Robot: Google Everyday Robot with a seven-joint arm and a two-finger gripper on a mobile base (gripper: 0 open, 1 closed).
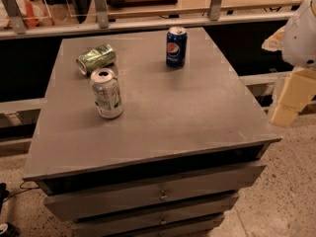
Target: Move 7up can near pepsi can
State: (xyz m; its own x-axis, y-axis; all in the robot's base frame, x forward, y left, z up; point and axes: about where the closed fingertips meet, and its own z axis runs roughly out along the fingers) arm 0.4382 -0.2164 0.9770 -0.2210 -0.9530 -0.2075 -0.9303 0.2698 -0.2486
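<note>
- Gripper (286, 107), the cream-coloured pincer of the single arm, hangs outside the right edge of the grey flat-topped drawer cabinet (163, 112), above the speckled floor (291, 181). It is wide open. No object is visible in it.
- Risk 1, cabinet edge: the reach begins beside the cabinet top, and the gripper's height relative to that top cannot be judged. A low approach would likely strike the edge. Stay high while travelling left.
- Risk 2, reference object: the dark blue pepsi can (176, 47), with a round red-white-blue logo and silver top, stands upright at rear centre. It lies nearer the gripper than the target does. A straight sweep across the top could tip it and shift the goal position.
- Risk 3, target: the silver-white 7up can (106, 94), with green lettering and an open silver top, stands upright at the left front, well apart from the pepsi can. It looks light and tall. An off-centre closure or a glancing touch would probably topple it, and a fallen can rolls.
- Risk 4, distractor: the all-green dented can (96, 59) lies on its side just behind the 7up can. It could be taken for the target, or be bumped and roll.
- Arm pose: a white rounded housing (301, 31) shows at the upper right. The cream section slants down and left from it to the gripper. Nothing is touched.
</note>
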